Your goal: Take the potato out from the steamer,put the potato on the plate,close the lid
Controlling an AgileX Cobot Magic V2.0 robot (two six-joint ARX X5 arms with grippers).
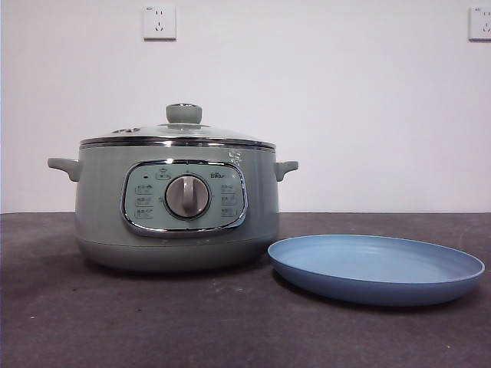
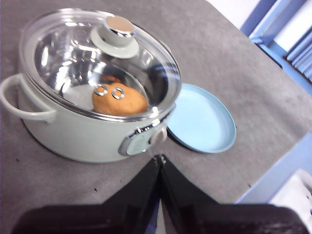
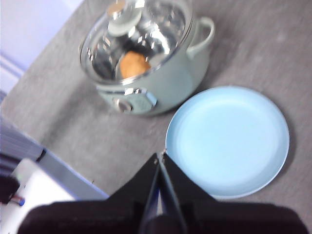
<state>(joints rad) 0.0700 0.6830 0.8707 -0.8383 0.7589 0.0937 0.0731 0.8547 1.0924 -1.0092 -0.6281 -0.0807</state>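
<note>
A sage-green electric steamer (image 1: 176,203) sits on the dark grey tabletop (image 1: 69,322) with its glass lid (image 2: 97,58) closed, the single orange-brown potato (image 2: 119,100) lying inside on the pot's floor, visible through the glass, while one empty light-blue plate (image 1: 376,268) waits just beside the pot. Both arms hang back above the scene — the left claw (image 2: 159,158) and the right claw (image 3: 160,155) each with jaws pressed together, holding nothing. The risks ahead, judged from this layout: the lid's small pale green knob (image 1: 184,113) is the only hold, and an off-centre pinch could let the glass slip or tilt against the chrome rim; the smooth, rounded potato could squirt from a narrow grip, or roll off the plate's low rim if released carelessly. The count: one steamer, one lid, one potato, one plate, two claws — and two wall sockets (image 1: 159,22) behind.
</note>
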